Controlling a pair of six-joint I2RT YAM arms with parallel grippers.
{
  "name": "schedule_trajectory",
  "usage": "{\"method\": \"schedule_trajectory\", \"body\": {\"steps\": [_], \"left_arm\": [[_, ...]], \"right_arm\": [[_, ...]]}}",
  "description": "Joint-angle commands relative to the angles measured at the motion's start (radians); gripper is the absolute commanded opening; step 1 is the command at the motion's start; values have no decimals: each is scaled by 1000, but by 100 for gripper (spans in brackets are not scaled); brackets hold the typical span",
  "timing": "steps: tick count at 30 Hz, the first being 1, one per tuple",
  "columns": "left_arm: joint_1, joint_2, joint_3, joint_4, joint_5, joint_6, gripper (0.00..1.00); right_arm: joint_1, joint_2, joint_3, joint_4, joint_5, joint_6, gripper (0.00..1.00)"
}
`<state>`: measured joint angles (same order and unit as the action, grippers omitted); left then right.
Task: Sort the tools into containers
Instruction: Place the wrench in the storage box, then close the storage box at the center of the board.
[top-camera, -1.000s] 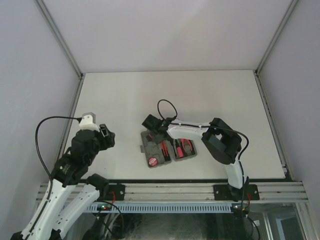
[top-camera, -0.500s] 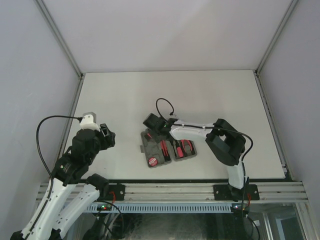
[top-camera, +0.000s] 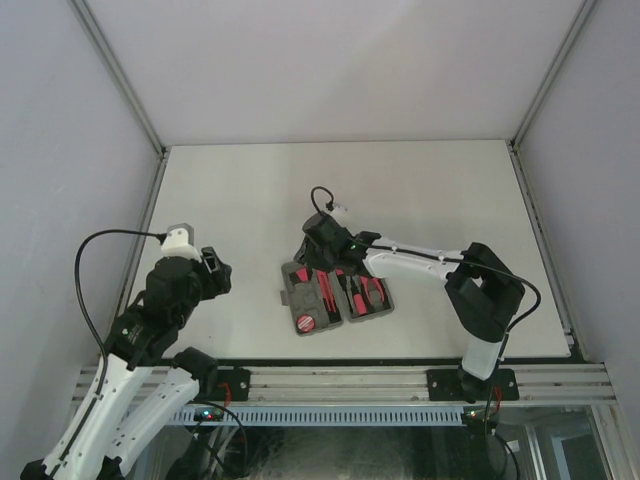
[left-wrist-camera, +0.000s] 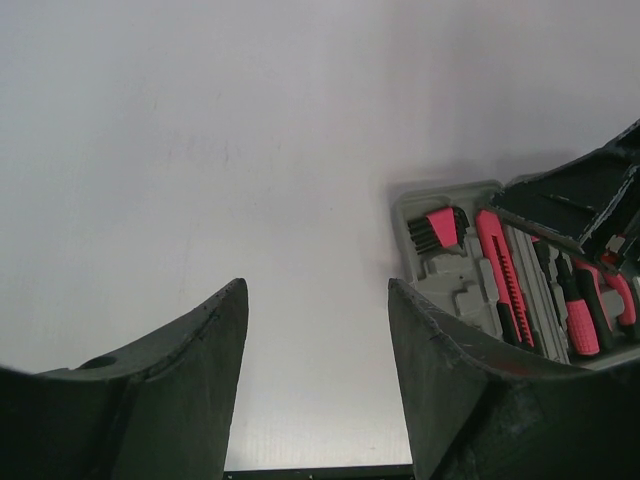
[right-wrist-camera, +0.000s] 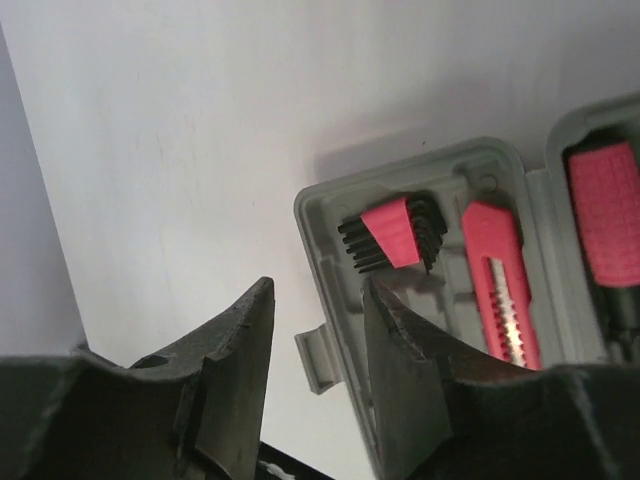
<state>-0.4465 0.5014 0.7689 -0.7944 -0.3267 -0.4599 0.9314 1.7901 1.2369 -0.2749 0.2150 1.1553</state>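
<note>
The grey case (top-camera: 292, 300) lies open at the table's near middle, with red-and-black tools in both halves. The right wrist view shows its left half (right-wrist-camera: 335, 215) holding the comb-like piece (right-wrist-camera: 395, 233) and a slim red stick tool (right-wrist-camera: 497, 285); a red handle (right-wrist-camera: 605, 215) lies in the other half. My right gripper (top-camera: 316, 258) is open and empty, low over the case's far left edge; its fingers stand either side of the latch tab (right-wrist-camera: 318, 360). My left gripper (top-camera: 218, 272) is open and empty, raised left of the case (left-wrist-camera: 450, 285).
Grey walls with metal corner rails enclose the white table (top-camera: 240, 190). The metal frame rail (top-camera: 340, 382) runs along the near edge. The right arm's elbow (top-camera: 485, 300) hangs right of the case. In the left wrist view the right gripper's black body (left-wrist-camera: 580, 195) overhangs the case.
The right arm's elbow has swung to the right and its gripper has shifted slightly right and farther back over the case. The left arm and the case have barely moved.
</note>
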Motion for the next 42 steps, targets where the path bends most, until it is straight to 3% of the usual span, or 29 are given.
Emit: {"method": "schedule_trajectory", "body": {"steps": [1, 7, 14, 24, 34, 42], "left_arm": [[2, 8, 13, 34, 15, 6, 62], [2, 18, 12, 40, 26, 7, 62], [2, 67, 8, 79, 161, -7, 62], [2, 139, -184, 300, 368, -147, 62], [2, 238, -382, 591, 466, -258, 59], [-1, 372, -426, 707, 511, -268, 54]], "right_arm": [[-52, -5, -2, 67, -128, -243, 40], [-42, -114, -58, 23, -71, -437, 41], [-69, -302, -227, -36, -22, -525, 44], [-176, -650, -528, -7, -77, -491, 57], [-278, -978, -757, 34, -43, -343, 57], [-360, -1141, -896, 109, -78, -275, 57]]}}
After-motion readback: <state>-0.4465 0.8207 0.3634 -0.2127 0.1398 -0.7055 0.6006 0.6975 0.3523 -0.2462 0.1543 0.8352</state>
